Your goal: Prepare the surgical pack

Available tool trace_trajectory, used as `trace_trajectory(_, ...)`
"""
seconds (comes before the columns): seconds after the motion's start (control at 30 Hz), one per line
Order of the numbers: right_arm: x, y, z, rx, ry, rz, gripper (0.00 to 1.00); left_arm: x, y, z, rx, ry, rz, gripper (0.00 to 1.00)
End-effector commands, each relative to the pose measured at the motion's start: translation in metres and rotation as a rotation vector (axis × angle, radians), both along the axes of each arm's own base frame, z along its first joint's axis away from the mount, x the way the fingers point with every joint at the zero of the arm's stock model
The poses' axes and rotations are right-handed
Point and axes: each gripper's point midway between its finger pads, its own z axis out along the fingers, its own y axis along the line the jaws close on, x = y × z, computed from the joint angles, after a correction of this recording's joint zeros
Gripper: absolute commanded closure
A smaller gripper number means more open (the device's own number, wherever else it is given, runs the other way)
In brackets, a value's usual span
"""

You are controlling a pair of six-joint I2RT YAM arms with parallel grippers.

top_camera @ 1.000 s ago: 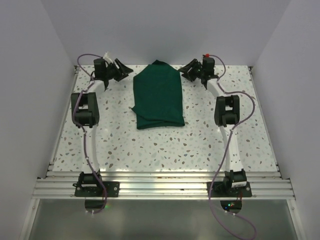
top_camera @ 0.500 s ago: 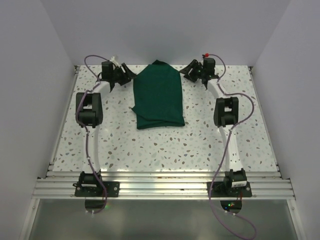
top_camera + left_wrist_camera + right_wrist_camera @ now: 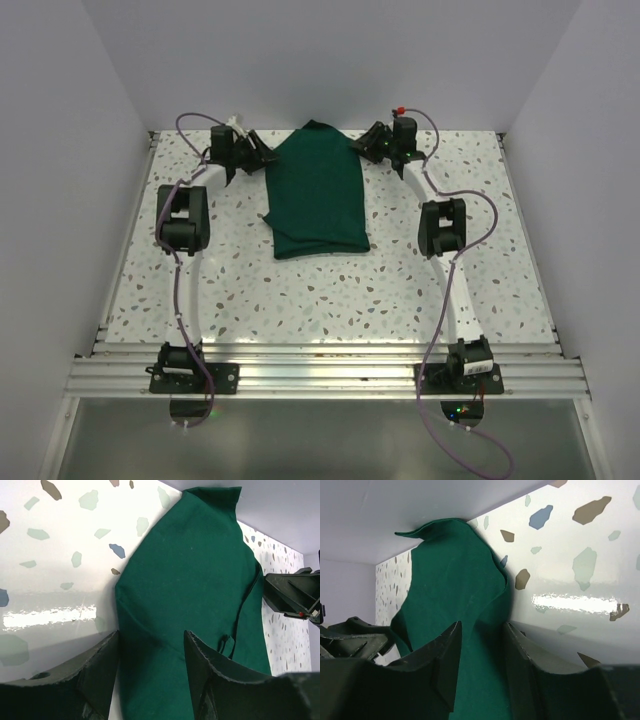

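The surgical pack shows only as a dark green cloth drape, a folded bundle lying at the back middle of the table with its narrow end toward the far wall. My left gripper is at the drape's upper left edge. In the left wrist view the left gripper is open, and the drape edge lies between its fingers. My right gripper is at the upper right edge. In the right wrist view the right gripper is open astride the drape edge. Tray, instruments, gauze and packets are out of view.
The speckled tabletop is bounded by white walls at the back and both sides, and the drape's tip almost touches the back wall. Each wrist view shows the opposite gripper across the drape: the right one and the left one.
Both grippers have moved inward from beside the drape to its upper left and right edges. Their jaws have narrowed a little. The drape has not moved.
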Motion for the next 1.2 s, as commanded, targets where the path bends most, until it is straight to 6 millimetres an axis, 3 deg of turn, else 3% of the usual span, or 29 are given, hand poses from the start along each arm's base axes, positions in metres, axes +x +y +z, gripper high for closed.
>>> trace_trajectory(0.0, -0.003, -0.001, -0.037, -0.052, 0.062, -0.036, 0.58, 0.001, 0.013, -0.021, 0.011, 0.041, 0.036, 0.43)
trace_trajectory(0.1, 0.001, -0.002, -0.027, -0.048, 0.038, -0.047, 0.68, 0.003, 0.009, -0.020, -0.013, 0.043, 0.025, 0.50)
trace_trajectory(0.17, 0.004, -0.003, -0.018, -0.038, 0.024, -0.051, 0.75, 0.005, 0.009, -0.020, -0.035, 0.056, 0.027, 0.61)
trace_trajectory(0.2, 0.004, 0.000, -0.007, -0.030, 0.009, -0.043, 0.80, 0.007, 0.008, -0.014, -0.050, 0.046, 0.020, 0.69)
trace_trajectory(0.3, 0.005, 0.003, 0.012, 0.002, -0.013, -0.039, 0.90, 0.010, 0.007, 0.000, -0.085, 0.033, 0.013, 0.79)
trace_trajectory(0.33, 0.005, 0.005, 0.023, 0.021, -0.024, -0.029, 0.97, 0.011, 0.006, 0.007, -0.092, 0.024, 0.010, 0.88)
trace_trajectory(0.43, 0.005, 0.011, 0.047, 0.074, -0.042, -0.018, 1.00, 0.013, 0.003, 0.031, -0.117, -0.003, -0.008, 1.00)
trace_trajectory(0.47, 0.003, 0.013, 0.064, 0.099, -0.056, -0.006, 1.00, 0.012, 0.002, 0.037, -0.119, -0.008, -0.014, 1.00)
trace_trajectory(0.53, -0.002, 0.016, 0.073, 0.104, -0.049, 0.006, 1.00, 0.007, 0.000, 0.052, -0.125, -0.018, -0.025, 1.00)
trace_trajectory(0.7, -0.022, 0.012, 0.110, 0.084, -0.035, 0.026, 1.00, -0.012, -0.002, 0.065, -0.115, -0.007, -0.053, 1.00)
trace_trajectory(0.73, -0.025, 0.013, 0.115, 0.082, -0.036, 0.032, 1.00, -0.016, -0.002, 0.075, -0.111, -0.016, -0.057, 1.00)
trace_trajectory(0.87, -0.044, 0.011, 0.133, 0.055, -0.011, 0.063, 1.00, -0.034, -0.003, 0.085, -0.088, 0.011, -0.077, 1.00)
trace_trajectory(0.9, -0.050, 0.011, 0.127, 0.055, 0.015, 0.067, 1.00, -0.038, -0.003, 0.085, -0.073, 0.021, -0.073, 1.00)
trace_trajectory(0.93, -0.056, 0.012, 0.141, 0.065, 0.006, 0.087, 1.00, -0.046, -0.002, 0.093, -0.063, 0.036, -0.076, 1.00)
trace_trajectory(1.0, -0.067, 0.012, 0.140, 0.045, 0.038, 0.106, 1.00, -0.060, -0.003, 0.089, -0.041, 0.076, -0.090, 1.00)
trace_trajectory(1.03, -0.074, 0.012, 0.153, 0.043, 0.030, 0.120, 1.00, -0.065, -0.002, 0.102, -0.032, 0.059, -0.090, 1.00)
trace_trajectory(1.1, -0.089, 0.010, 0.147, 0.016, 0.070, 0.139, 1.00, -0.080, -0.001, 0.097, -0.014, 0.087, -0.097, 1.00)
trace_trajectory(1.13, -0.097, 0.006, 0.164, 0.006, 0.051, 0.139, 1.00, -0.086, -0.001, 0.109, -0.007, 0.072, -0.100, 1.00)
trace_trajectory(1.17, -0.103, 0.002, 0.168, -0.013, 0.049, 0.134, 1.00, -0.091, 0.000, 0.110, 0.009, 0.071, -0.109, 1.00)
